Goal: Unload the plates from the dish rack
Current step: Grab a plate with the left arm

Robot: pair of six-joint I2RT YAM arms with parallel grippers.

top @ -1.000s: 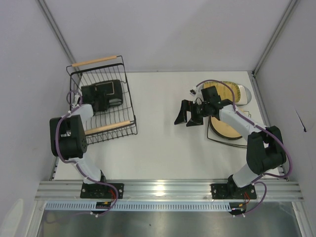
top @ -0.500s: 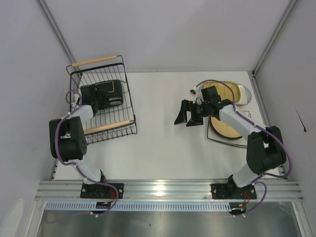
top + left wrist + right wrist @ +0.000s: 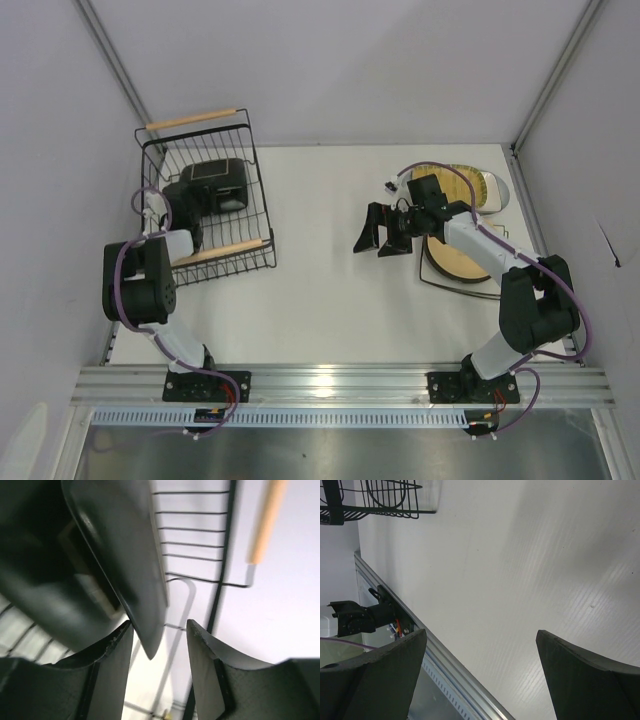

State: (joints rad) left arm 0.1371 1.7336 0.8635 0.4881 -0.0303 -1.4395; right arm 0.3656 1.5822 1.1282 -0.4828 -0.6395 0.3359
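Observation:
The dish rack [image 3: 232, 150] is a black wire basket with two wooden handles at the table's left. A dark square plate [image 3: 216, 184] leans inside it. My left gripper [image 3: 183, 212] is down in the rack at the plate's near-left side. In the left wrist view the dark plate [image 3: 120, 540] has its corner between the fingers of the left gripper [image 3: 160, 630]. The corner sits close to the left finger with a gap to the right one, so the jaws are open. My right gripper [image 3: 377, 233] hangs wide open over mid-table with nothing in it.
Several unloaded plates lie at the right: a tan round plate [image 3: 455, 262] on a dark-rimmed one, and behind them a mustard plate [image 3: 470, 183] on a pale round plate [image 3: 506, 196]. The right wrist view shows bare table and a corner of the rack [image 3: 375, 500]. Walls enclose three sides.
My left gripper has shifted to the plate's near-left corner and its jaws have narrowed. The plate and rack have nudged slightly toward the back. The right arm has not moved.

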